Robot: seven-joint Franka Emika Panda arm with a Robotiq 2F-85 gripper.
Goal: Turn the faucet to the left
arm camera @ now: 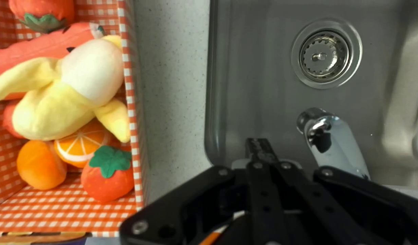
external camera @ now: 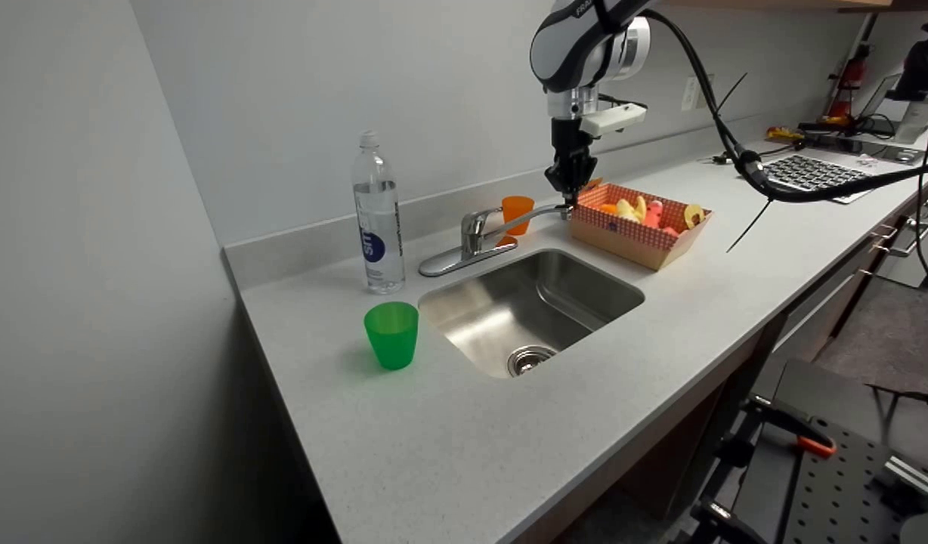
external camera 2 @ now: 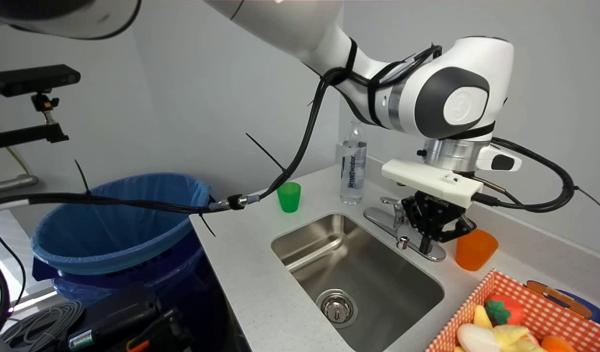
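Note:
The chrome faucet point(external camera: 473, 234) stands behind the sink, its long low spout point(external camera: 536, 214) reaching out toward the basket side. In an exterior view the faucet point(external camera 2: 402, 242) is partly hidden behind my gripper. The spout point(arm camera: 338, 144) shows in the wrist view over the sink. My gripper point(arm camera: 260, 148) is shut and empty, its fingertips together, pointing down to the left of the spout with a gap in that view. In an exterior view the gripper point(external camera: 570, 198) overlaps the spout's end. The gripper point(external camera 2: 426, 246) also shows just right of the spout tip; contact cannot be told.
The steel sink point(external camera: 509, 302) lies before the faucet. A checkered basket point(external camera: 615, 234) of plush fruit stands beside it. An orange cup point(external camera 2: 476, 249) is close behind the gripper. A clear bottle point(external camera: 378, 227) and a green cup point(external camera: 392, 336) stand at the faucet's far side.

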